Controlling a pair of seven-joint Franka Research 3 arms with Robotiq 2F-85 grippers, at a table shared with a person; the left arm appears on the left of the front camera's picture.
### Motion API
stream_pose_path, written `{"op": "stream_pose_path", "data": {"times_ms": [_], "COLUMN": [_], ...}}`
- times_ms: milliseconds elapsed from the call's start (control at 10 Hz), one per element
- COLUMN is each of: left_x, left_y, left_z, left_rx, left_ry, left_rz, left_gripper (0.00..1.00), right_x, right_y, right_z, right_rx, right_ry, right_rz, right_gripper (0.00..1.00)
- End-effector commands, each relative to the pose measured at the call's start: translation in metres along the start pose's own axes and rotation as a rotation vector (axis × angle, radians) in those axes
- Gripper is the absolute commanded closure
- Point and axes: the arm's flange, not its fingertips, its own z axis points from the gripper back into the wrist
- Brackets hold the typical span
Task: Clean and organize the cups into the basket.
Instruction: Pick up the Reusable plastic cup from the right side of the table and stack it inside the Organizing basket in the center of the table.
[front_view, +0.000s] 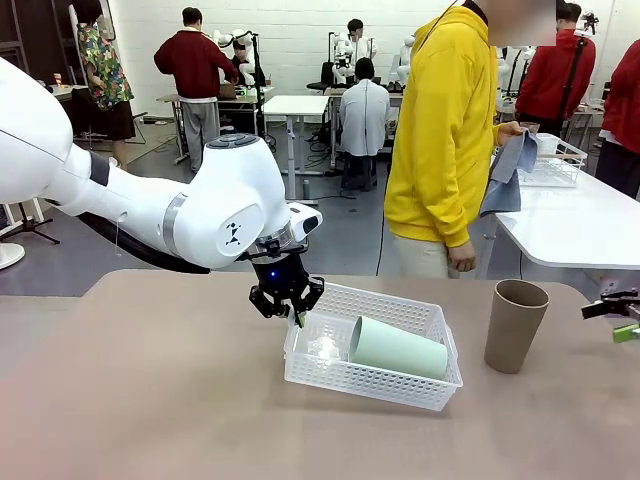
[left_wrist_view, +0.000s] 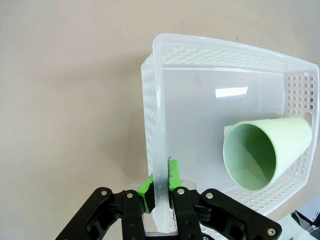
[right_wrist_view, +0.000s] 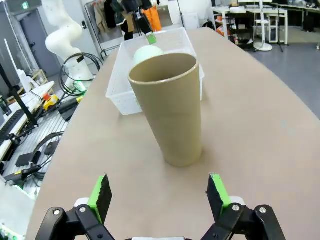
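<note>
The white mesh basket (front_view: 400, 385) sits mid-table, its left end tipped up. My left gripper (front_view: 297, 318) is shut on the basket's left rim (left_wrist_view: 159, 165), the green pads (left_wrist_view: 146, 187) pinching the wall. Inside lies a pale mint green cup (front_view: 398, 347) on its side, mouth toward my left gripper (left_wrist_view: 161, 192); the left wrist view looks into that cup (left_wrist_view: 265, 150). A brown cup (front_view: 515, 325) stands upright right of the basket. My right gripper (right_wrist_view: 160, 195) is open, its fingers wide apart just short of the brown cup (right_wrist_view: 170, 110). It enters at the table's right edge (front_view: 618, 318).
A person in a yellow top (front_view: 445, 140) stands at the far side holding a blue-grey cloth (front_view: 508, 175). A white table (front_view: 580, 225) with a wire rack (front_view: 552, 160) stands at the back right. Bare tabletop (front_view: 150, 400) spreads left and in front.
</note>
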Motion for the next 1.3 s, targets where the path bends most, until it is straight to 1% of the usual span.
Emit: {"op": "stream_pose_path", "data": {"times_ms": [0,100,200,600,700,900,1000,1200], "left_x": [0.0,0.0,0.0,0.0,0.0,0.0,0.0,0.0], "left_y": [-0.001,-0.001,-0.001,-0.001,-0.001,-0.001,-0.001,-0.001], "left_z": [0.001,0.001,0.001,0.001,0.001,0.001,0.001,0.001], "left_rx": [-0.003,-0.003,-0.003,-0.003,-0.003,-0.003,-0.003,-0.003], "left_ry": [-0.001,-0.001,-0.001,-0.001,-0.001,-0.001,-0.001,-0.001], "left_rz": [-0.006,-0.006,-0.006,-0.006,-0.006,-0.006,-0.006,-0.006], "left_gripper": [1.0,1.0,1.0,1.0,1.0,1.0,1.0,1.0], "right_x": [-0.002,0.0,-0.004,-0.004,-0.005,0.001,0.003,0.007], "right_y": [0.015,0.02,0.002,0.002,0.005,0.015,0.019,0.022], "right_z": [-0.024,-0.028,-0.013,-0.013,-0.016,-0.043,-0.048,-0.057], "right_rx": [0.0,-0.018,0.006,0.006,-0.001,-0.058,-0.083,-0.182], "right_ry": [0.029,0.019,0.004,0.004,0.009,-0.019,-0.032,-0.042], "right_rz": [0.061,0.084,0.016,0.016,0.037,0.125,0.146,0.16], "right_gripper": [0.0,0.0,0.0,0.0,0.0,0.0,0.0,0.0]}}
